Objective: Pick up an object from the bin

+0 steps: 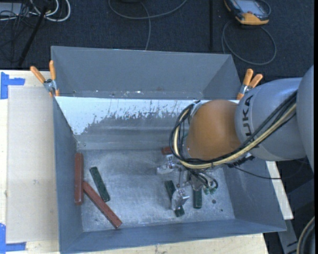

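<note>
Your jaws hang low over the floor of the bin (148, 78), right of centre, among a few small dark green bars (197, 198). You cannot tell how wide they stand or whether they grip one. Two brown sticks (102, 204) and another green bar (99, 184) lie well apart at the left.

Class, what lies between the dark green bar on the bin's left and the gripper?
Camera view: bare bin floor between the dark green bar and the gripper, save a small dark piece close beside the gripper.
</note>
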`<state>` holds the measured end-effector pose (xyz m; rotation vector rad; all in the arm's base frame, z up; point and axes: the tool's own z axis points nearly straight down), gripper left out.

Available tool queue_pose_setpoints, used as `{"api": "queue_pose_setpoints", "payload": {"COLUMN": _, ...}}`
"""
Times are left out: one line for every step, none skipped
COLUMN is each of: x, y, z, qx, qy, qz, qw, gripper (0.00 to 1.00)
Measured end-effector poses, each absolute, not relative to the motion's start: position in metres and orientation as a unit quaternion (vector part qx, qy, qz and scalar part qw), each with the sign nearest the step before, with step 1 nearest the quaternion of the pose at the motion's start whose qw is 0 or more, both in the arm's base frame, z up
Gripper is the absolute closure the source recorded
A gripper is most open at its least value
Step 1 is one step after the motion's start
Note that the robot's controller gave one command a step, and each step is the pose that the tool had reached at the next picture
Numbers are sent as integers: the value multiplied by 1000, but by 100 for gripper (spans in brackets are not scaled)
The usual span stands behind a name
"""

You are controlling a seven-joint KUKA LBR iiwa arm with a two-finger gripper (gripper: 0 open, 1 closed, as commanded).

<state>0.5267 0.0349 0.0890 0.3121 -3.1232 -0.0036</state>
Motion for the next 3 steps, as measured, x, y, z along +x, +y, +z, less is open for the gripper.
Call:
{"api": "queue_pose_setpoints", "payload": {"x": 528, "y": 1, "z": 83, "qx": 187, "qy": -982, "qz": 0, "qw": 1, "gripper": 100}}
{"api": "queue_pose_setpoints", "payload": {"x": 528, "y": 1, "z": 83, "qx": 187, "qy": -982, "qz": -1, "qw": 1, "gripper": 100}}
{"api": "queue_pose_setpoints", "payload": {"x": 531, "y": -6, "z": 219, "qx": 179, "qy": -984, "qz": 0, "qw": 0, "gripper": 100}}
